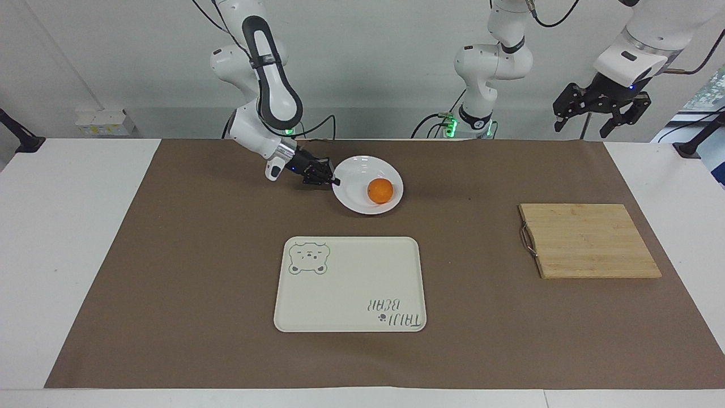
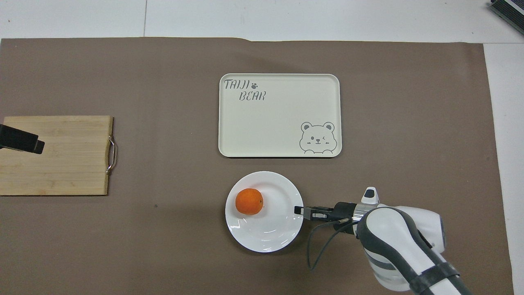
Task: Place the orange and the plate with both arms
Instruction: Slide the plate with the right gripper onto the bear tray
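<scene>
Plate-carrying step, I'd say: the right pincer point(image 1: 333, 181) is clenched on the rim of the plate point(image 1: 354, 170), at its edge toward the right arm's end of the tabletop point(image 1: 79, 226), and the plate looks tipped and partly lifted off the brown mat point(image 1: 187, 272). The orange point(image 1: 380, 190) sits loose in the plate, off-centre, away from the grip. Next move likely calls for a level, slow carry toward the tray point(image 1: 349, 283), which lies farther from the robots, or the orange rolls out. The right arm reaches low and slants downward. The left pincer point(image 1: 601, 107) waits, released, high over the cutting board point(image 1: 589, 241).
</scene>
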`<state>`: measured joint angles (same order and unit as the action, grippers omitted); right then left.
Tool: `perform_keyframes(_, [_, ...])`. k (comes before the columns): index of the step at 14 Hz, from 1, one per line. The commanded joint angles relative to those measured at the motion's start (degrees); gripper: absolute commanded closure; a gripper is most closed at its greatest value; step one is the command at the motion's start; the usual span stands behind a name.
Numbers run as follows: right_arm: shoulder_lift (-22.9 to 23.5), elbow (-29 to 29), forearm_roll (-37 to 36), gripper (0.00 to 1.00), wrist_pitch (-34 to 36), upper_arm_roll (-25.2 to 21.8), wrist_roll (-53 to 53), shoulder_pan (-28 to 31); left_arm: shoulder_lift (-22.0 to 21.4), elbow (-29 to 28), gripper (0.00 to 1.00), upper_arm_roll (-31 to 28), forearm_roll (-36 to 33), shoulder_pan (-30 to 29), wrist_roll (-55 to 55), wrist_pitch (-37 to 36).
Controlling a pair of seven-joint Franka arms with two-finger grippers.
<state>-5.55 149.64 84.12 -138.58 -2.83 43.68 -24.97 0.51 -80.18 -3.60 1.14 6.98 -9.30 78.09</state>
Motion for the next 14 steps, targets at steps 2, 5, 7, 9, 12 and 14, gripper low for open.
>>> perform_keyframes(2, [-0.7,-2.2,1.7,1.0,0.3,0.1,-0.7,0.9,-0.3,0.5,0.0,0.4,0.5,-0.8,-0.7,-1.0])
perform_keyframes(5, [-1.0,-4.3,1.7,1.0,2.3,-0.2,-3.0,1.7,-0.3,0.5,0.0,0.4,0.5,-0.8,-0.7,-1.0])
perform_keyframes(7, [-0.3,-6.2,1.7,1.0,5.2,-0.2,-4.2,4.6,-0.3,0.5,0.0,0.4,0.5,-0.8,-0.7,-1.0])
perform_keyframes(9, [0.8,-8.2,1.6,1.0,7.8,-0.2,-5.2,7.6,-0.3,0.5,0.0,0.4,0.5,-0.8,-0.7,-1.0])
perform_keyframes(12, [3.5,-12.4,-0.2,1.0,10.3,-0.2,-8.0,11.2,-0.3,0.5,0.0,0.4,0.5,-0.8,-0.7,-1.0])
perform_keyframes(14, [6.0,-16.5,-3.2,1.0,12.6,-0.2,-11.1,13.8,-0.3,0.5,0.0,0.4,0.5,-0.8,-0.7,-1.0])
